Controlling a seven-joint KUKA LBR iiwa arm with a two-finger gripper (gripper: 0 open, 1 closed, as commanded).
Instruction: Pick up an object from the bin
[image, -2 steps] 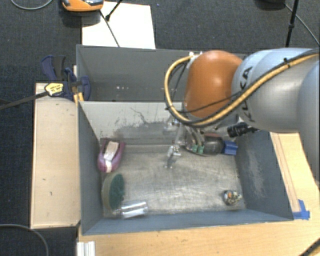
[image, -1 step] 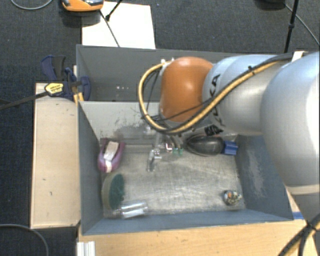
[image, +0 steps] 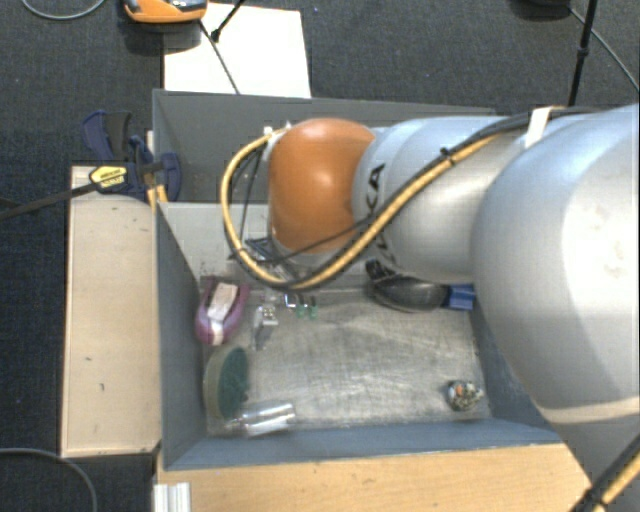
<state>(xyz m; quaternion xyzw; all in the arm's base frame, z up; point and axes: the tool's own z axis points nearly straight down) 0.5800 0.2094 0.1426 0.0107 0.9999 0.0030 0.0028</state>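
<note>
Tool (image: 267, 320): low in the bin (image: 182, 330), near its left wall; open or closed, one cannot tell.
Nearest thing: purple packet (image: 220, 308), just beside the tool, against that wall, so probably awkward to grip.
Others: green pad (image: 228, 380), speckled ball (image: 462, 395), well apart.

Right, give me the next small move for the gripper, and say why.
Probably a short shift left and down onto the purple packet. The gripper hangs low just to its right, close to the left wall of the bin, and the packet is the nearest thing to it. The green disc lies further toward the front, so it would need a longer move.
</note>
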